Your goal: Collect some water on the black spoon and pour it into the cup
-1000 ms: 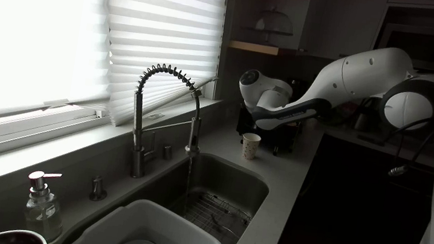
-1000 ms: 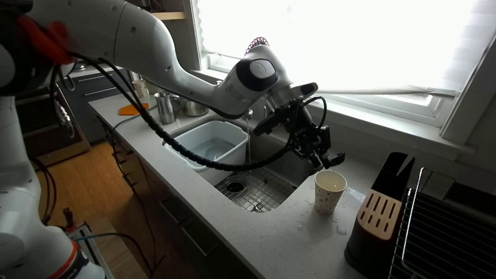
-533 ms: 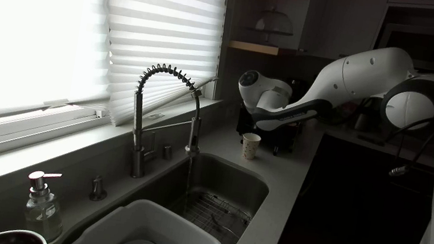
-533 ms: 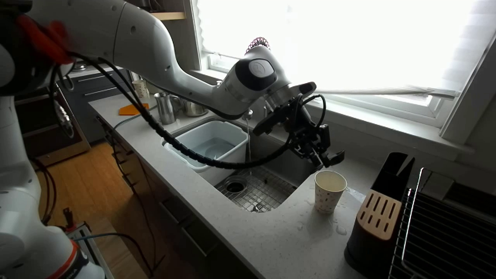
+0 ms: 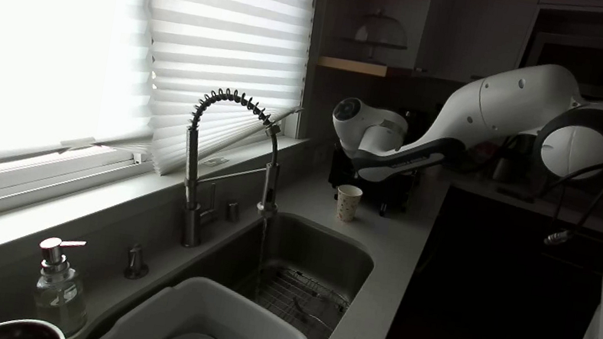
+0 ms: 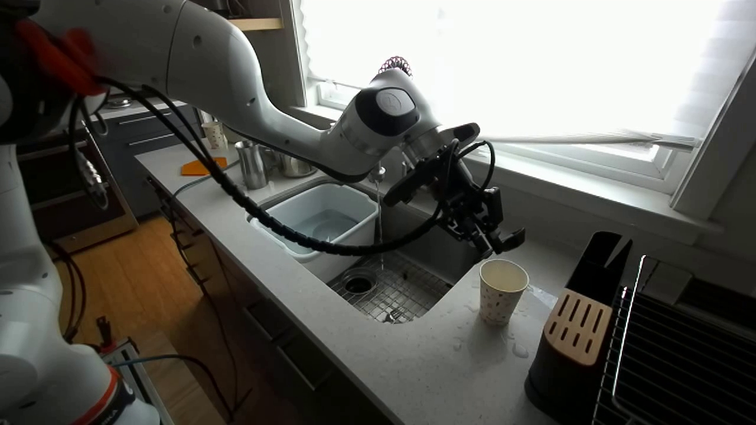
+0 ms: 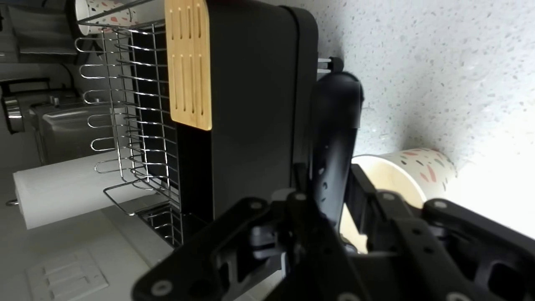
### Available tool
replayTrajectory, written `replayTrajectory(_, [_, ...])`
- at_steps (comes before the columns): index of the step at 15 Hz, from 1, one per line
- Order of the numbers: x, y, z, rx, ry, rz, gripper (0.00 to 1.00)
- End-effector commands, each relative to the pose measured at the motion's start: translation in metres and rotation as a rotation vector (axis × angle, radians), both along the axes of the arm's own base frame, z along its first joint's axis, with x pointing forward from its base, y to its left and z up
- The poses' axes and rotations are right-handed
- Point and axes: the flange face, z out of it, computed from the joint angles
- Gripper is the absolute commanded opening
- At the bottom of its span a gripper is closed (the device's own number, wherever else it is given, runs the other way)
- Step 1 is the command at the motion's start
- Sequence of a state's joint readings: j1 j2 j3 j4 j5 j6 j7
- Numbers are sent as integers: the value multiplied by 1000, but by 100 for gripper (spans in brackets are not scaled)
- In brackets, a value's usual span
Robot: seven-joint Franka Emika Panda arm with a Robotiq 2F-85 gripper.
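Cream-white with coloured flecks, the cup stands upright on the table, near the end of the sink, with drops of water around its foot. Close to its rim hangs the tool, tilted, its fingers drawn narrow on the black spoon, which juts out between them with a few wet beads on it. In the wrist view the spoon crosses the edge of the cup's mouth; whether it touches the rim, I can't tell. Near the cup stands a black holder with a slotted wooden top. Over at the sink, the faucet runs a thin stream just beside a pale tub. Clear water sits in that tub, and a pump bottle stands close by. Farther along I see a metal pitcher
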State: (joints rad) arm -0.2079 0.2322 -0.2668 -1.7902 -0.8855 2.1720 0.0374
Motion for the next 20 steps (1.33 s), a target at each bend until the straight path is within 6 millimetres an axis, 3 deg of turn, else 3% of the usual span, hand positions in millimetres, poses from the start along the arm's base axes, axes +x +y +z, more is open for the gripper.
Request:
replayTrajectory(1, [-10,4,0,-34,16,6,6])
replayTrajectory(9, [-13,2,1,-58,38,17,6])
replayTrajectory(20, [-31,-10,12,205,-155,-191,6])
